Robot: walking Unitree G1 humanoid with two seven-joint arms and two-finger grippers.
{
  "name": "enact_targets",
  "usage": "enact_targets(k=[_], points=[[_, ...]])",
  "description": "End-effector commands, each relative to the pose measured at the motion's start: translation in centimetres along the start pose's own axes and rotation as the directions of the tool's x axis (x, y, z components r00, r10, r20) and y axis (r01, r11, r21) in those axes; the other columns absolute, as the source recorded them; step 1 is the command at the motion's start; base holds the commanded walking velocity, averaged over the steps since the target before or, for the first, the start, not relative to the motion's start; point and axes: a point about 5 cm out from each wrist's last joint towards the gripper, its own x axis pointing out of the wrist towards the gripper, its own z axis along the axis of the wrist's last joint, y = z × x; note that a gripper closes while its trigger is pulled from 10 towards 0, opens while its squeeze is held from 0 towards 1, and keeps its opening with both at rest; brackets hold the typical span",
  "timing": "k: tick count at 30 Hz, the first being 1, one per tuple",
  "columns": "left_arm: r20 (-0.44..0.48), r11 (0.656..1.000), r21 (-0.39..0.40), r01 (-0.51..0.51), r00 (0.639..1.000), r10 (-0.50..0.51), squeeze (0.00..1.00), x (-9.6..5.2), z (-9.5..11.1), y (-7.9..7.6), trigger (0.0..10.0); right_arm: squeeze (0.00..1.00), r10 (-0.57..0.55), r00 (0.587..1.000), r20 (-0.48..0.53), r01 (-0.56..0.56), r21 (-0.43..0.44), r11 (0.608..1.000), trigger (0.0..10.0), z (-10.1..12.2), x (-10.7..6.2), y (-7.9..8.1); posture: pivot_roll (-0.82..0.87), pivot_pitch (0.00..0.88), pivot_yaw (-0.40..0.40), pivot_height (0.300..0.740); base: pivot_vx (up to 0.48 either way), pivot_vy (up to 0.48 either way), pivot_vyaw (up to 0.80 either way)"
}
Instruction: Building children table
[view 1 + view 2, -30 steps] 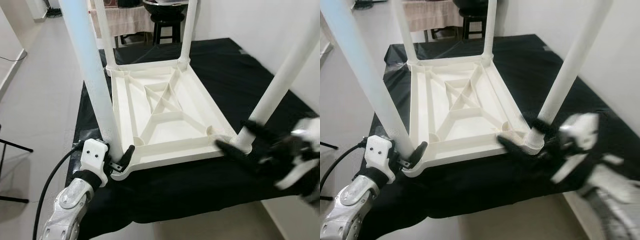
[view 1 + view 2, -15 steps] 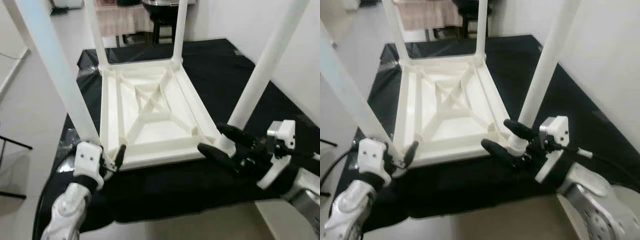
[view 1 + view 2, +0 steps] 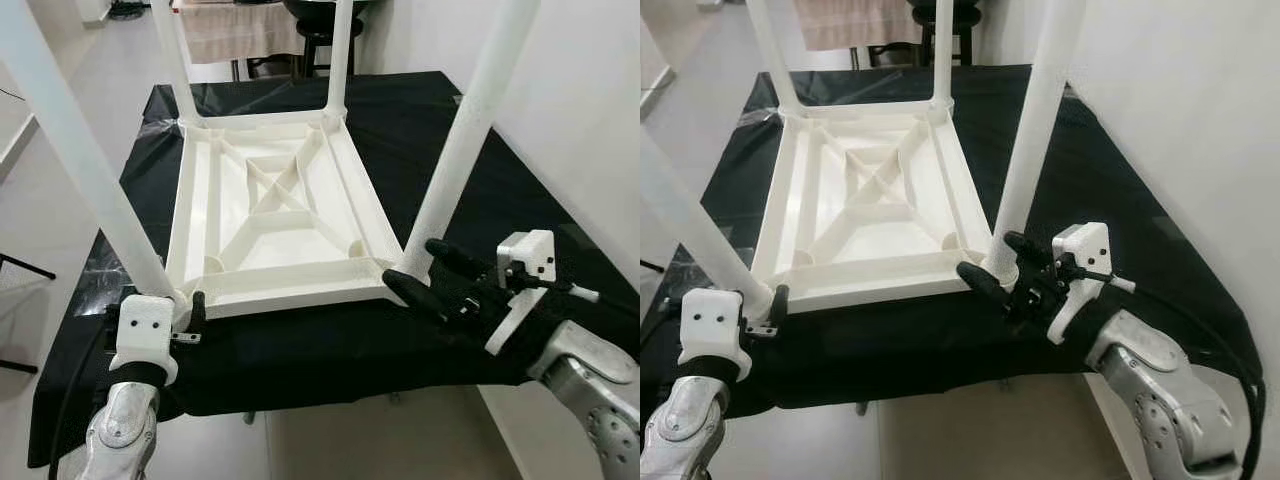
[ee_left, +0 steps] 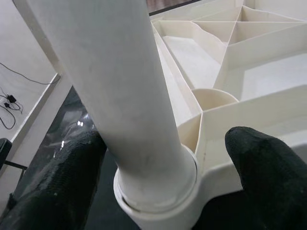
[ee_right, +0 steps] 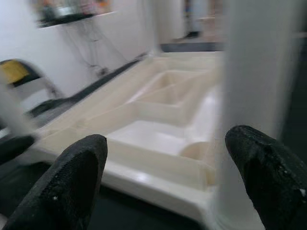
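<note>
A white children's table (image 3: 270, 215) lies upside down on a black cloth (image 3: 330, 350), its legs pointing up. My left gripper (image 3: 178, 308) is at the base of the near-left leg (image 3: 80, 160). In the left wrist view its black fingers (image 4: 57, 182) stand open on either side of that leg (image 4: 120, 96), where it enters its socket. My right gripper (image 3: 412, 263) is open at the foot of the near-right leg (image 3: 460, 140), one finger on each side. The right wrist view shows this leg (image 5: 249, 86) close to one finger (image 5: 268, 167).
The cloth-covered surface ends just in front of me at its edge (image 3: 300, 400). A white wall (image 3: 600, 120) runs along the right. At the back stand a dark stool (image 3: 320, 30) and a draped table (image 3: 230, 30). Open floor (image 3: 60, 230) lies to the left.
The camera has risen and shifted. My right gripper was already there, and its open fingers still flank the near-right leg's base. The left gripper stays at the near-left leg.
</note>
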Motion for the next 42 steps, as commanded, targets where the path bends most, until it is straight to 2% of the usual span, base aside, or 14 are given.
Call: enact_targets(k=[1, 3, 5, 6, 7, 10, 13, 14, 16, 20, 23, 34, 38, 42], points=[[-0.026, 1.000, 0.005, -0.010, 1.000, 0.011, 0.00, -0.1, -0.4, 0.1, 10.0, 0.00, -0.049, 0.998, 0.024, 0.050, -0.013, 0.999, 10.0, 0.6, -0.5, -0.8, 0.03, 0.168, -0.075, 0.740, 0.000, 0.000, 0.00], [-0.024, 1.000, 0.006, -0.016, 1.000, 0.016, 0.00, 0.0, -0.3, 0.0, 10.0, 0.00, -0.051, 0.999, 0.005, 0.051, -0.032, 0.998, 10.0, 0.6, -0.7, -0.9, 0.03, 0.170, -0.074, 0.740, 0.000, 0.000, 0.00], [-0.020, 1.000, 0.006, -0.024, 1.000, 0.024, 0.00, 0.1, -0.1, 0.2, 10.0, 0.00, -0.088, 0.995, -0.053, 0.081, -0.110, 0.991, 10.0, 0.6, -1.4, -2.0, 0.03, 0.162, -0.072, 0.740, 0.000, 0.000, 0.00], [-0.017, 1.000, 0.007, -0.030, 0.999, 0.030, 0.00, 0.1, 0.1, 0.3, 10.0, 0.00, -0.122, 0.991, -0.054, 0.115, -0.117, 0.986, 10.0, 1.0, -1.7, -2.7, 0.03, 0.161, -0.071, 0.740, 0.000, 0.000, 0.00], [-0.017, 1.000, 0.007, -0.030, 0.999, 0.030, 0.00, 0.1, 0.1, 0.3, 10.0, 0.00, -0.122, 0.991, -0.054, 0.115, -0.117, 0.986, 10.0, 1.0, -1.7, -2.7, 0.03, 0.161, -0.071, 0.740, 0.000, 0.000, 0.00], [-0.009, 0.999, 0.009, -0.051, 0.999, 0.051, 0.00, 0.5, 0.3, 0.7, 10.0, 0.00, -0.172, 0.985, 0.013, 0.172, -0.114, 0.978, 10.0, 2.6, -1.7, -4.1, 0.03, 0.161, -0.072, 0.740, 0.000, 0.000, 0.00], [-0.005, 0.998, 0.009, -0.062, 0.998, 0.062, 0.00, 0.7, 0.4, 0.8, 10.0, 0.00, -0.160, 0.986, 0.055, 0.165, -0.105, 0.981, 10.0, 3.3, -1.2, -3.9, 0.03, 0.161, -0.072, 0.740, 0.000, 0.000, 0.00], [-0.002, 0.997, 0.012, -0.074, 0.997, 0.074, 0.00, 0.9, 0.4, 0.9, 10.0, 0.00, -0.149, 0.982, 0.112, 0.159, -0.082, 0.984, 10.0, 4.4, -0.3, -3.6, 0.03, 0.162, -0.071, 0.740, 0.000, 0.000, 0.00], [-0.002, 0.997, 0.013, -0.080, 0.997, 0.080, 0.00, 1.0, 0.4, 1.0, 10.0, 0.00, -0.144, 0.975, 0.171, 0.156, -0.056, 0.986, 10.0, 5.6, 0.4, -3.3, 0.03, 0.161, -0.073, 0.740, 0.000, 0.000, 0.00], [-0.005, 0.996, 0.013, -0.089, 0.996, 0.089, 0.00, 1.1, 0.3, 1.1, 10.0, 0.00, -0.128, 0.966, 0.225, 0.143, -0.051, 0.988, 10.0, 7.0, 1.1, -3.2, 0.03, 0.162, -0.073, 0.740, 0.000, 0.000, 0.00], [-0.005, 0.996, 0.013, -0.090, 0.996, 0.090, 0.00, 1.1, 0.3, 1.1, 10.0, 0.00, -0.121, 0.966, 0.228, 0.138, -0.058, 0.989, 10.0, 7.2, 1.3, -3.3, 0.03, 0.161, -0.074, 0.740, 0.000, 0.000, 0.00], [-0.004, 0.994, 0.005, -0.113, 0.994, 0.113, 0.00, 1.1, 0.1, 1.3, 10.0, 0.00, 0.026, 0.984, 0.174, -0.014, -0.071, 0.997, 10.0, 6.9, 2.1, -1.4, 0.04, 0.165, -0.081, 0.740, 0.000, 0.000, 0.00], [0.002, 0.993, 0.003, -0.116, 0.993, 0.116, 0.00, 1.1, 0.3, 1.3, 10.0, 0.00, 0.017, 0.984, 0.178, -0.003, -0.076, 0.997, 10.0, 7.1, 2.7, -1.3, 0.04, 0.165, -0.079, 0.740, 0.000, 0.000, 0.00], [0.011, 0.993, -0.007, -0.116, 0.993, 0.116, 0.00, 1.4, 0.5, 1.3, 10.0, 0.00, -0.060, 0.982, 0.181, 0.071, -0.055, 0.996, 10.0, 7.5, 4.0, -1.9, 0.04, 0.165, -0.082, 0.740, 0.000, 0.000, 0.00]])
